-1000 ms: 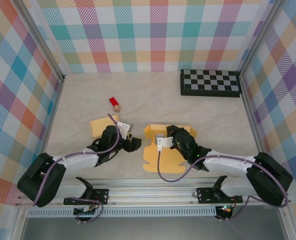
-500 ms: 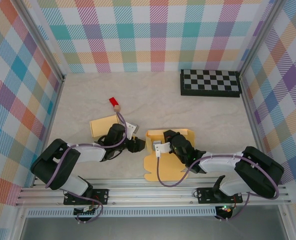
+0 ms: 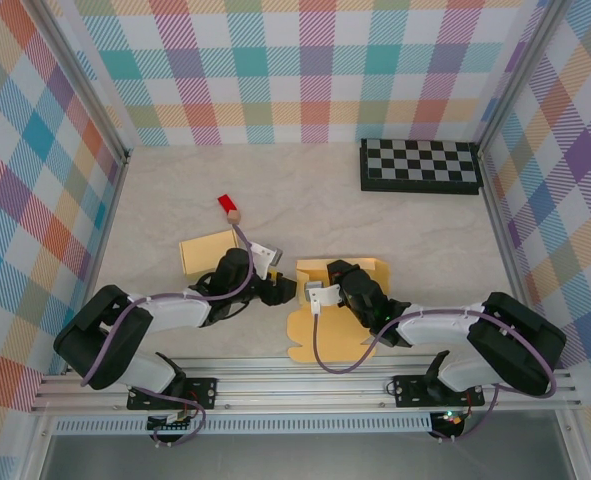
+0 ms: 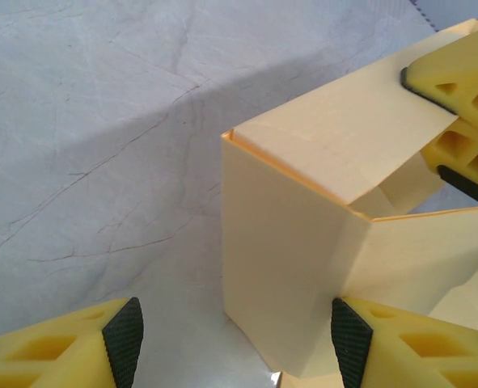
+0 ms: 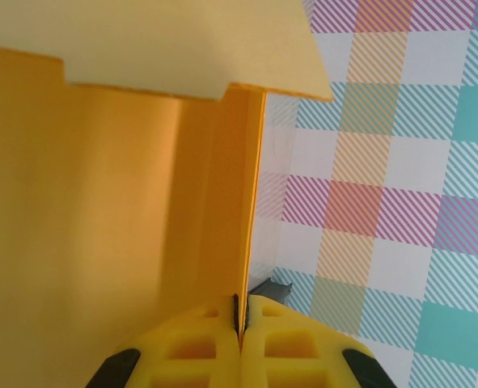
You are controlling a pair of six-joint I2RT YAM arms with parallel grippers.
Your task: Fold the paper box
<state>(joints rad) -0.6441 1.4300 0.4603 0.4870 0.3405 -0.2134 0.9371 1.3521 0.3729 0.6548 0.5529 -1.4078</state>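
Note:
The yellow paper box (image 3: 347, 270) stands half raised in the middle of the table, with a flat flap (image 3: 320, 335) lying toward me. My right gripper (image 3: 322, 292) is shut on a thin upright wall (image 5: 251, 202) of the box, pinched between its fingertips (image 5: 240, 311). My left gripper (image 3: 283, 290) is just left of the box and open. In the left wrist view, a folded corner of the box (image 4: 291, 267) stands between the open gripper's (image 4: 235, 343) black pads, close to the right pad (image 4: 348, 343) and well clear of the left pad (image 4: 124, 339).
A second flat yellow card (image 3: 205, 250) lies behind my left arm. A small red block (image 3: 228, 206) sits further back on the left. A black-and-white checkerboard (image 3: 420, 165) lies at the back right. Plaid walls (image 3: 35, 200) close in the table.
My left gripper has slid right, up to the box's left corner. The right gripper barely shifted, still holding the wall, and the box stands more upright.

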